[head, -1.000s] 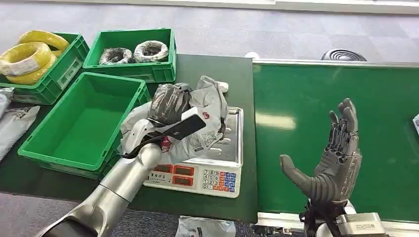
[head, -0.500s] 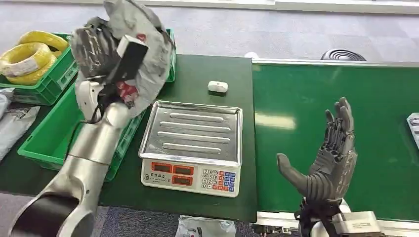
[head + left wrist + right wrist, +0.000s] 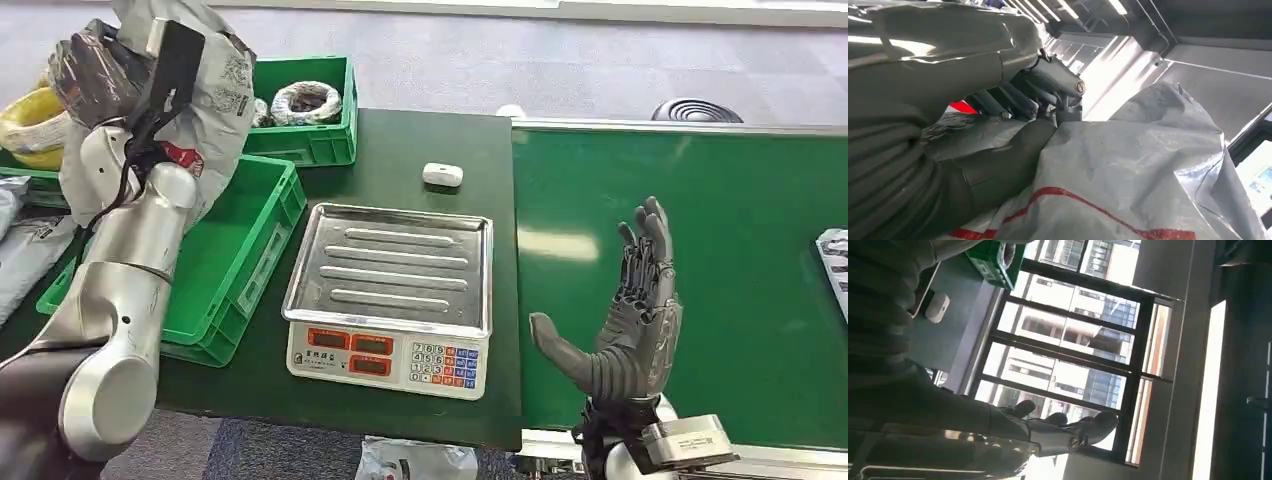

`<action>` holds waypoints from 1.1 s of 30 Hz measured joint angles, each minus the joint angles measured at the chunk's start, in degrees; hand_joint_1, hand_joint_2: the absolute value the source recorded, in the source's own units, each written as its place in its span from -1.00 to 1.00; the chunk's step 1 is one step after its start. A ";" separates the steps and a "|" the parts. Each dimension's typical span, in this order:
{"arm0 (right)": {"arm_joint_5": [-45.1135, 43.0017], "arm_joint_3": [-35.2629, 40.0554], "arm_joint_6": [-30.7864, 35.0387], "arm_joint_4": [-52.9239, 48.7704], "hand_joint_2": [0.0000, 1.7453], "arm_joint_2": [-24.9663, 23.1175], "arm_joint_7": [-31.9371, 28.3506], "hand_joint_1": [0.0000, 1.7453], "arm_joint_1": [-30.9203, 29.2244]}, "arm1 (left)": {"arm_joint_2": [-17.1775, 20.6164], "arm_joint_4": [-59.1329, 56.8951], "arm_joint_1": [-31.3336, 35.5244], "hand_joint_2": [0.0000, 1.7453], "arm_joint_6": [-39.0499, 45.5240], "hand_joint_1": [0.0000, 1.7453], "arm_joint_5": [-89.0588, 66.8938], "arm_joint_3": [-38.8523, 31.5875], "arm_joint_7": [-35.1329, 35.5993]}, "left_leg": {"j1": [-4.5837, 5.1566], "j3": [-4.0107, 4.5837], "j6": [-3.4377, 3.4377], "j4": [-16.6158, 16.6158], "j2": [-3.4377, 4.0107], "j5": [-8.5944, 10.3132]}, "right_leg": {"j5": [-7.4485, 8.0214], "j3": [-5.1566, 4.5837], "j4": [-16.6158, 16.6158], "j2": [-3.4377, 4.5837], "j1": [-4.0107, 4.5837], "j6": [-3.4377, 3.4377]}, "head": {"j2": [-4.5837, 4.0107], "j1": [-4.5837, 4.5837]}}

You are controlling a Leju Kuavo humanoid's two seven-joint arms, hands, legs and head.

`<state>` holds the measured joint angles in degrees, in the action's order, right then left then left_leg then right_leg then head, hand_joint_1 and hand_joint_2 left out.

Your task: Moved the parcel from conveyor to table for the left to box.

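Here the left hand (image 3: 95,75) grips the parcel (image 3: 215,85) aloft.

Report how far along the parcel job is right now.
Done: the parcel is off the scale, and the scale tray is bare. In hand: the left hand grips the parcel, raised above the empty green crate. Left: lowering it into that crate and letting go. The right hand is open over the belt, and another parcel shows at the belt's far edge.
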<state>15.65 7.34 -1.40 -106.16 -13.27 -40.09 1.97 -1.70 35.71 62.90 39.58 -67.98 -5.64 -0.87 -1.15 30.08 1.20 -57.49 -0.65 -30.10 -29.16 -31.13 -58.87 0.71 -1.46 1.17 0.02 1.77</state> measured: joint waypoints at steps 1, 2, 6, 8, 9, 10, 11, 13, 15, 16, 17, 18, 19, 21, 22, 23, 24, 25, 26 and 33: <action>0.00 0.07 0.02 0.09 1.00 0.02 0.00 -1.00 -0.03 | 0.02 -0.22 0.05 1.00 0.02 0.88 0.00 -0.22 0.00 | 0.00 0.00 0.00 0.00 0.00 0.00 | 0.00 0.00 0.00 0.00 0.00 0.00 | 0.00 0.02; 0.00 0.11 0.02 0.15 1.00 0.04 0.00 -1.00 -0.03 | 0.07 -0.37 0.08 1.00 0.02 0.88 0.00 -0.28 0.00 | 0.00 0.00 0.00 0.00 0.00 0.00 | 0.00 -0.01 0.00 0.00 0.00 0.00 | 0.00 0.02; -0.09 0.20 0.11 0.33 1.00 0.13 0.00 -1.00 -0.03 | 0.13 -0.89 0.10 1.00 0.02 0.86 -1.05 -0.81 0.62 | -0.01 0.00 0.00 0.01 0.00 0.00 | 0.00 -0.01 -0.01 0.00 0.01 0.00 | 0.00 0.02; -0.50 0.57 0.79 0.55 1.00 0.35 0.00 -1.00 -0.16 | 0.24 -1.55 0.19 1.00 0.02 0.24 -3.68 -1.58 2.12 | -0.01 0.00 0.00 0.01 0.01 0.00 | 0.00 -0.01 -0.03 0.00 0.01 0.00 | 0.00 0.00; -0.79 0.94 1.25 0.72 1.00 0.57 0.00 -1.00 -0.28 | 0.42 -2.12 0.21 1.00 0.02 -1.00 -4.77 -2.23 2.65 | -0.01 0.01 0.00 0.01 0.03 0.00 | 0.00 -0.02 -0.03 0.02 0.01 0.00 | 0.00 0.02; -1.16 1.31 1.84 0.90 1.00 0.77 0.00 -1.00 -0.39 | 0.63 -2.74 0.19 1.00 0.02 -1.00 -5.84 -2.81 3.11 | -0.01 0.00 0.00 0.01 0.04 0.00 | 0.00 -0.02 -0.03 0.02 0.01 0.00 | 0.00 0.02; -1.49 1.71 2.56 1.05 1.00 1.03 0.00 -1.00 -0.50 | 0.81 -3.30 0.19 1.00 0.02 -1.00 -6.61 -3.26 3.72 | -0.01 0.01 0.00 0.02 0.03 0.00 | 0.00 -0.02 -0.02 0.02 0.01 0.00 | 0.00 0.02; -2.45 2.71 4.07 1.60 1.00 1.77 0.00 -1.00 -0.97 | 1.60 -5.40 0.07 1.00 0.02 -1.00 -8.62 -4.42 5.60 | -0.01 0.00 0.00 0.01 0.02 0.00 | 0.00 -0.02 -0.02 0.02 0.01 0.00 | 0.00 0.02; -3.08 3.61 4.94 1.95 1.00 2.45 0.00 -1.00 -1.30 | 2.21 -7.15 -0.83 1.00 0.02 -1.00 -9.66 -5.29 6.84 | -0.01 0.00 0.00 0.01 0.03 0.00 | 0.00 -0.02 -0.02 0.02 0.01 0.00 | 0.00 0.02; -3.28 4.06 5.29 2.16 1.00 2.75 0.00 -1.00 -1.39 | 2.40 -7.89 -1.52 1.00 0.02 -1.00 -9.70 -5.68 6.82 | -0.01 0.00 0.00 0.01 0.02 0.00 | 0.00 -0.02 -0.02 0.01 0.00 0.00 | 0.00 0.02; -3.43 4.42 5.57 2.32 1.00 3.00 0.00 -1.00 -1.43 | 2.51 -8.28 -2.31 1.00 0.02 -1.00 -9.62 -6.12 6.60 | -0.01 0.01 0.00 0.01 0.02 0.00 | 0.00 -0.02 -0.02 0.01 0.00 0.00 | 0.00 0.00; -3.56 4.70 5.75 2.49 1.00 3.26 0.00 -1.00 -1.44 | 2.56 -8.68 -3.19 1.00 0.02 -1.00 -9.57 -6.69 6.34 | -0.01 0.01 0.00 0.01 0.02 0.00 | 0.00 -0.02 -0.02 0.01 0.00 0.00 | 0.00 0.02; -3.72 4.94 5.79 2.67 1.00 3.48 0.00 -1.00 -1.57 | 2.56 -9.07 -3.88 1.00 0.02 -1.00 -9.57 -7.15 6.05 | -0.01 0.01 0.00 0.01 0.02 0.00 | 0.00 -0.02 -0.01 0.01 0.00 0.00 | 0.00 0.00; -3.98 5.60 5.88 3.13 1.00 3.96 0.00 -1.00 -1.89 | 2.49 -9.64 -5.42 1.00 0.02 -1.00 -9.57 -8.18 5.51 | 0.00 0.01 0.00 0.01 0.03 0.00 | 0.00 -0.03 -0.02 0.02 0.00 0.00 | 0.00 0.00; -4.00 5.86 5.95 3.32 1.00 4.13 0.00 -1.00 -2.00 | 2.43 -9.70 -6.14 1.00 0.04 -1.00 -9.57 -8.68 5.27 | 0.00 0.02 0.00 0.01 0.03 0.00 | 0.00 -0.05 -0.01 0.02 0.00 0.00 | 0.00 0.02; -4.00 6.01 6.03 3.48 1.00 4.26 0.00 -1.00 -2.08 | 2.40 -9.83 -6.58 1.00 0.04 -1.00 -9.57 -9.14 4.94 | 0.00 0.02 0.00 0.01 0.02 0.00 | 0.00 -0.05 -0.01 0.02 0.00 0.00 | 0.00 0.02; -4.00 6.12 6.16 3.67 1.00 4.39 0.00 -1.00 -2.22 | 2.36 -9.97 -6.90 1.00 0.04 -1.00 -9.57 -9.49 4.61 | 0.00 0.02 0.00 0.01 0.02 0.00 | 0.00 -0.05 0.00 0.01 0.00 0.00 | 0.00 0.00; -3.96 6.27 6.30 3.85 1.00 4.52 0.00 -1.00 -2.36 | 2.34 -10.07 -7.13 1.00 0.04 -1.00 -9.57 -9.90 4.37 | 0.00 0.02 0.00 0.01 0.02 0.00 | 0.00 -0.05 -0.01 0.01 0.00 0.00 | 0.00 0.00; -3.89 6.38 6.45 4.02 1.00 4.61 0.00 -1.00 -2.46 | 2.32 -10.07 -7.28 1.00 0.04 -1.00 -9.60 -10.23 4.24 | 0.00 0.02 0.00 0.01 0.02 0.00 | 0.00 -0.05 0.00 0.01 0.00 0.00 | 0.00 0.00; -3.65 6.88 6.60 4.68 1.00 5.03 0.00 -1.00 -2.60 | 1.92 -10.07 -7.62 1.00 0.04 -1.00 -10.01 -12.24 2.78 | -0.01 0.02 0.00 0.01 0.01 0.00 | 0.00 -0.05 -0.01 0.02 0.00 0.00 | 0.00 0.00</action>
<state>12.00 14.23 5.20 -101.48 -8.24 -40.09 -0.62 0.22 25.64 55.28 39.63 -77.99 -17.88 1.90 -1.16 30.11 1.20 -57.48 -0.64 -30.10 -29.16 -31.18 -58.89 0.73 -1.45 1.17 0.02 1.77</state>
